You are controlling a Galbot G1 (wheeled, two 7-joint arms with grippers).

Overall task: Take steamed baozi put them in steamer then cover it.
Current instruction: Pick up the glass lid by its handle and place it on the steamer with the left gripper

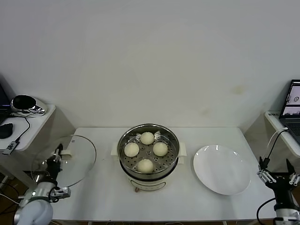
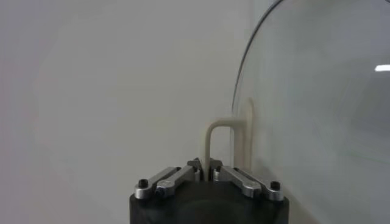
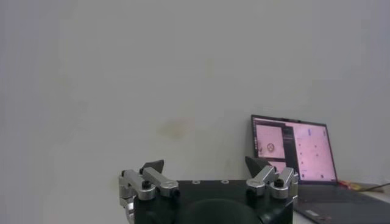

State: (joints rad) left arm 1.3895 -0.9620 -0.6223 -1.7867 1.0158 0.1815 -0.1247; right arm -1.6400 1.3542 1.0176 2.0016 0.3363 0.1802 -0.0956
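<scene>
Your left gripper (image 1: 55, 157) clamps the cover (image 1: 70, 161) by its handle; your right gripper (image 1: 279, 177) waits wide open.

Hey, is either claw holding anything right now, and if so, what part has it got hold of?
The left claw is shut on the cover, gripping its cream handle. The right claw is open and holds nothing.

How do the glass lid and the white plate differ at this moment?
The glass lid is see-through with a metal rim and a cream handle; the white plate is opaque and plain. The lid is gripped at its handle by the shut left gripper, left of the steamer; the plate lies flat on the table to the steamer's right, untouched. Both are round.
</scene>
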